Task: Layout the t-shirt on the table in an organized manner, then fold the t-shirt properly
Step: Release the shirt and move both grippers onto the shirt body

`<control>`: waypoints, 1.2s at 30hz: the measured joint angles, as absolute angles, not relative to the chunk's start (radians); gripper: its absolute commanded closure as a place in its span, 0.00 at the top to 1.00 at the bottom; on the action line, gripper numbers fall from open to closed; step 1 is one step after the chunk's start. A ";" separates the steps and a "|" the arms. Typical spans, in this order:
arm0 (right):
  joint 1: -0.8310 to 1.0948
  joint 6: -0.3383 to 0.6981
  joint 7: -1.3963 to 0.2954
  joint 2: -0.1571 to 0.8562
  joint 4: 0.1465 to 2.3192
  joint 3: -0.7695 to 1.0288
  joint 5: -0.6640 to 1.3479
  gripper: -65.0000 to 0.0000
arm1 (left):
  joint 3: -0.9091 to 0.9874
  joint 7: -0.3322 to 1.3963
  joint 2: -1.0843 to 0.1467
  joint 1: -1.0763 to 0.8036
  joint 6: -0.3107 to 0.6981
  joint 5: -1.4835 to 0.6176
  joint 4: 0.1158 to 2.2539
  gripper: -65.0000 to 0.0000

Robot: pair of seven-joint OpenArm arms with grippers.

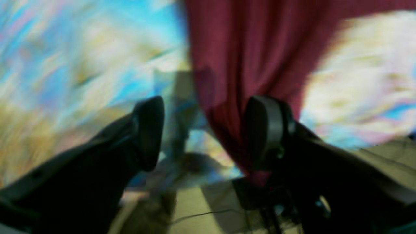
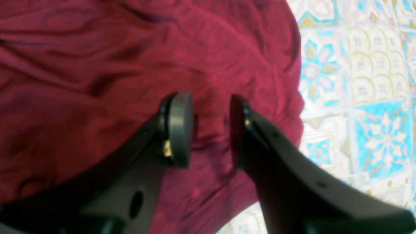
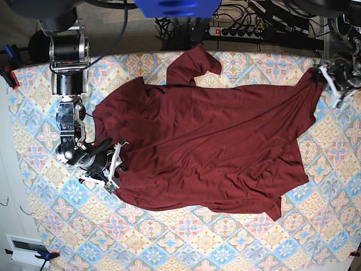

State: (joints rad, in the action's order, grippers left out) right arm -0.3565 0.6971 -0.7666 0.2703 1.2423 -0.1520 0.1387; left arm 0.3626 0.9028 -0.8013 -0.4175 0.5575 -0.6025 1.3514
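The dark maroon t-shirt (image 3: 214, 141) lies spread and wrinkled across the patterned table (image 3: 186, 237), one sleeve (image 3: 194, 65) folded over at the far edge. My right gripper (image 3: 115, 166) sits at the shirt's left border. In the right wrist view that gripper (image 2: 211, 130) is open, its pads apart just over the shirt (image 2: 97, 65), with the table (image 2: 357, 97) beside. My left gripper (image 3: 330, 84) is at the shirt's far right corner. The blurred left wrist view shows it (image 1: 206, 130) open, with shirt fabric (image 1: 247, 48) hanging against one finger (image 1: 265, 130).
Cables and a power strip (image 3: 237, 31) lie beyond the table's near left corner. A red clamp (image 3: 7, 73) grips the left edge. The right arm's base (image 3: 67, 62) stands on the far left corner. Floor shows along the left side.
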 measured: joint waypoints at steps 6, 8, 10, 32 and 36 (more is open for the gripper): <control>-0.347 0.700 -0.690 0.266 1.155 -0.260 0.141 0.29 | 0.646 0.909 -0.721 -0.373 0.546 -0.693 1.351 0.62; -0.348 0.706 -0.665 0.262 1.123 -0.279 0.147 0.29 | 0.645 0.939 -0.707 -0.326 0.545 -0.724 1.348 0.62; -0.353 0.703 -0.650 0.260 1.079 -0.284 0.141 0.29 | 0.644 0.963 -0.684 -0.259 0.551 -0.746 1.347 0.61; -0.366 0.702 -0.521 0.266 0.940 -0.277 0.181 0.29 | 0.652 0.775 -0.338 0.414 0.459 -0.241 0.893 0.61; -0.366 0.702 -0.521 0.266 0.939 -0.275 0.181 0.29 | 0.652 0.703 -0.342 0.466 0.422 -0.243 0.756 0.61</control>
